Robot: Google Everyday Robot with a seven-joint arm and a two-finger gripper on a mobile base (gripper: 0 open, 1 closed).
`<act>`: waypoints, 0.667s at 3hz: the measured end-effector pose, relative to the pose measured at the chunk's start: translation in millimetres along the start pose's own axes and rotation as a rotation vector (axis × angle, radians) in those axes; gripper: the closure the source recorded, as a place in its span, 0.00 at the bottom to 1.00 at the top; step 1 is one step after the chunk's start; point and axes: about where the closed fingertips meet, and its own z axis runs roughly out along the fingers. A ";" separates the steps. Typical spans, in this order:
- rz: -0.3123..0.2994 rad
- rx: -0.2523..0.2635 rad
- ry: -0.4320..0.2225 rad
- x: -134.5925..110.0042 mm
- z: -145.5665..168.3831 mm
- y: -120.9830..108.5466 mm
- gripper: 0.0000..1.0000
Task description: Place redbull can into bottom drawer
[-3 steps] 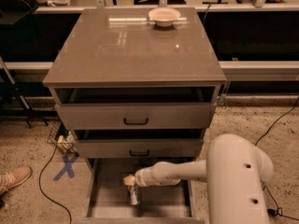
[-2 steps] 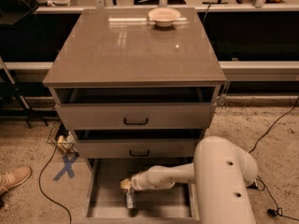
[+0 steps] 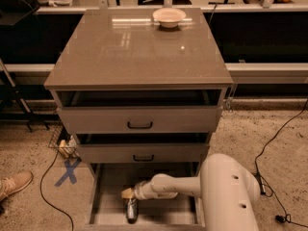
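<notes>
**Redbull can is down in the bottom drawer, right under my pincer**

So here's where I'm at. The redbull can (image 3: 131, 209) sits inside the bottom drawer (image 3: 166, 215), over its floor towards the drawer's left half and close to its front edge. My pincer (image 3: 128, 195) is directly above it, touching or all but touching the can's top end. The can looks roughly upright from here, top end up against the pincer. Honestly I can't tell how far open the pincer is, or whether it actually has hold of the can. That bit is just a tan blob over the silver.

Arm pose: my forearm (image 3: 168, 186) lies nearly level across the bottom drawer, reaching in from the drawer's right side, with the wrist bent down at the end. My big white shoulder housing (image 3: 228, 196) is parked just outside the drawer's right front corner.

The bottom drawer is pulled well out. The middle drawer (image 3: 143, 153) and top drawer (image 3: 139, 120) above it are each open a crack. Way up above the drawer, a cream bowl (image 3: 169, 17) sits at the far edge of the tabletop (image 3: 130, 52).
</notes>
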 end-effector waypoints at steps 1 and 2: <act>0.028 -0.022 0.012 3.4 5.0 -9.4 0.00; 0.046 -0.025 0.004 4.6 -1.0 -16.7 0.00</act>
